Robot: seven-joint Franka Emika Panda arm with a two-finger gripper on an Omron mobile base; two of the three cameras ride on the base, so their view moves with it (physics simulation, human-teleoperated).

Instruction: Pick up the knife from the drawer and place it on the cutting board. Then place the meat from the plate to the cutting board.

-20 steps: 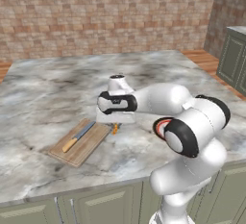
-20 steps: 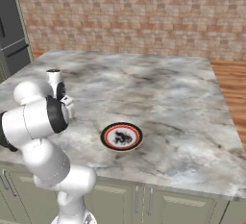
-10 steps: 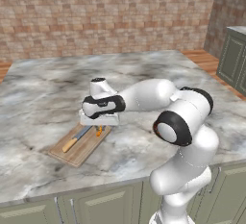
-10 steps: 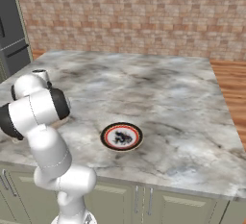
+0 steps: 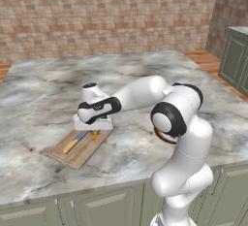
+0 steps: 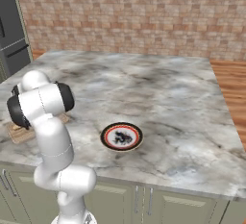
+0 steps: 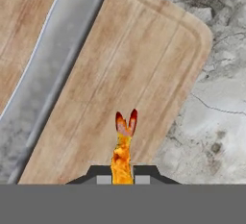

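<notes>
Step 2 in hand: meat transfer. Knife [image 5: 78, 139] already on board [image 5: 77, 147], lower left of left base view; blade [image 7: 45, 79] runs along upper left of hand view.

Gripper [image 7: 122, 180] pinches orange-red meat [image 7: 123, 146] between fingertips, low over board near its corner, bottom centre of hand view.

Next move, est.: lower onto bare wood beside blade, release, retract up.

Plate [image 6: 121, 137] at centre of right base view, dark printed design inside.

Obstruction: knife close; keep meat off blade. Counter [image 6: 158, 88] otherwise free.
</notes>
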